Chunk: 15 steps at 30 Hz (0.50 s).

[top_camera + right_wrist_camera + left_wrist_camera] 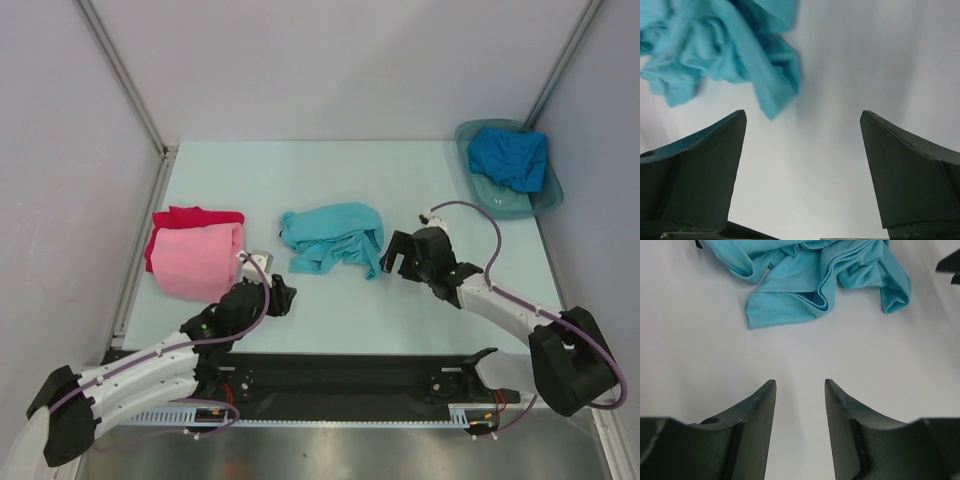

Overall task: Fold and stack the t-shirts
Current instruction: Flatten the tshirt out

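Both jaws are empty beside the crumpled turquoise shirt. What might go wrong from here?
1. The turquoise shirt is bunched in overlapping folds; the open jaws may pinch several layers, so it might not spread flat.
2. The left arm lies close beside the pink shirt stacked on the red shirt; a sweep could skew them.
3. The blue shirt sits heaped in the tub at the far right corner, possibly a long reach.

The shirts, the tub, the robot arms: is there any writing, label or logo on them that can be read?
None can be read. The turquoise t-shirt, pink t-shirt, red t-shirt, blue t-shirt and teal tub are plain; nothing legible shows on the left arm or right arm.
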Tool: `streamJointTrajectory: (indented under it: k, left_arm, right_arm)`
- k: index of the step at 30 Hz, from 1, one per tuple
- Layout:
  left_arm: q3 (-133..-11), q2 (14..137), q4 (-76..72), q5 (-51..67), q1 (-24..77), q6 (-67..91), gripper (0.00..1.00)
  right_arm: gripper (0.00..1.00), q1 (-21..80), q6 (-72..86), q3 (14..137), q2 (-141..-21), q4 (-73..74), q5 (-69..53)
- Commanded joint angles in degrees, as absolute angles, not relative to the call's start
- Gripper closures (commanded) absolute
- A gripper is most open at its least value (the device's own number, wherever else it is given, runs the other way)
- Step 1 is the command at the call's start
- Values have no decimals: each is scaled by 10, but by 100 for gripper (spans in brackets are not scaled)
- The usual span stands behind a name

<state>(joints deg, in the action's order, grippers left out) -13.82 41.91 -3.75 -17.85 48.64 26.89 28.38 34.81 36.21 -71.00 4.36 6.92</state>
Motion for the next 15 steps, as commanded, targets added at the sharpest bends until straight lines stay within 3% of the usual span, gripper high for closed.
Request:
streamJointTrajectory:
  k: [1, 11, 15]
  left_arm:
    - [-144, 417, -53, -188, 490, 270, 50]
    - [-152, 439, -51, -183, 489, 274, 46]
    - [-150, 433, -42, -190, 484, 289, 32]
  right_arm:
    - [0, 266, 359, 321, -686, 16, 66]
    - [0, 264, 387, 293, -707, -40, 35]
    - [0, 265, 401, 286, -730, -74, 18]
